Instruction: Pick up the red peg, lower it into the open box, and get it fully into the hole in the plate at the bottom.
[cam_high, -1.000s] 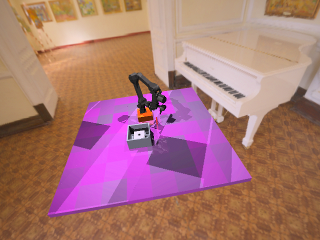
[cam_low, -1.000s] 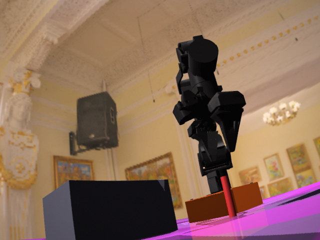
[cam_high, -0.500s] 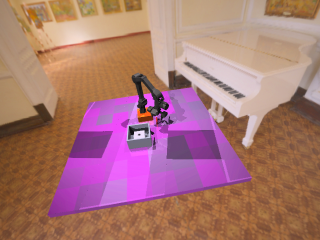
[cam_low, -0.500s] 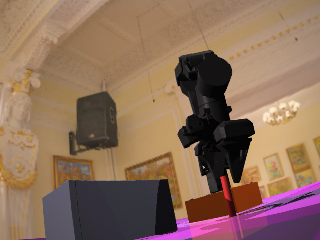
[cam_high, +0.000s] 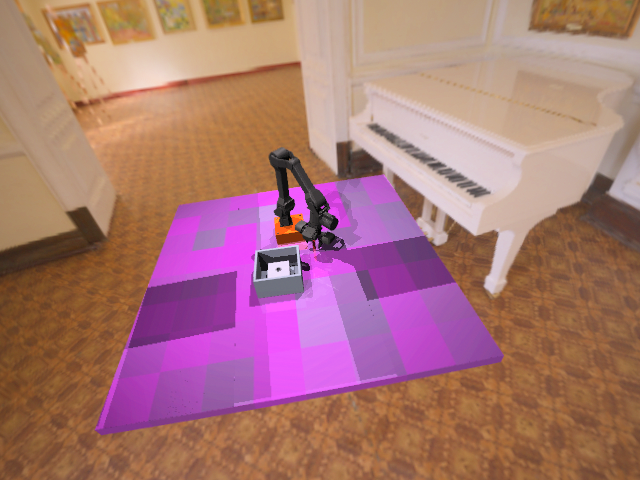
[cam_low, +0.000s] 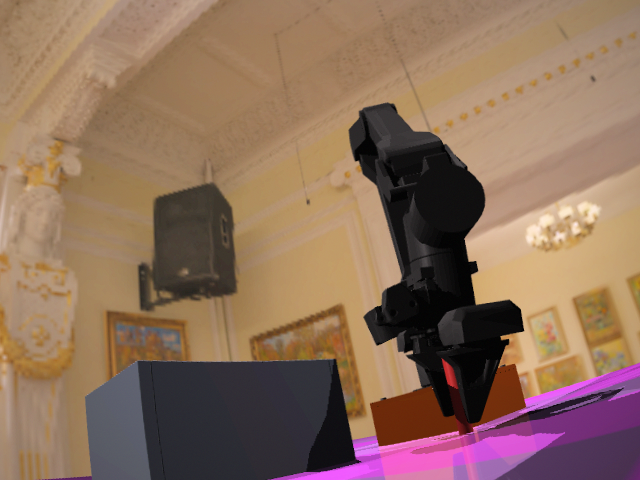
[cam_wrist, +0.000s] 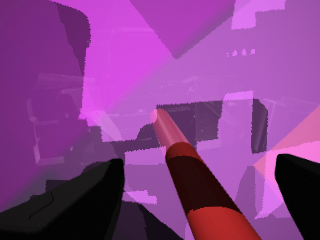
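The red peg (cam_high: 314, 246) (cam_low: 450, 373) (cam_wrist: 220, 225) stands upright on the table, to the right of the box in the top and exterior views. My gripper (cam_low: 461, 416) (cam_wrist: 200, 167) points down around the peg, its fingertips low over the table. It is partly open, and the wrist view shows gaps between the peg and both fingers. The grey open box (cam_high: 279, 288) (cam_low: 232, 413) stands beside the arm. Inside it lies a white plate (cam_high: 271, 271) with a dark hole (cam_high: 278, 269) that looks empty. The exterior view does not show the box's inside.
The arm's orange base (cam_high: 286, 237) (cam_low: 398, 423) is close behind the peg. The box wall stands to the left of the gripper in the exterior view. The purple patterned table (cam_high: 325, 361) carries shadows and reflections. A white piano (cam_high: 465, 129) stands beyond its right edge.
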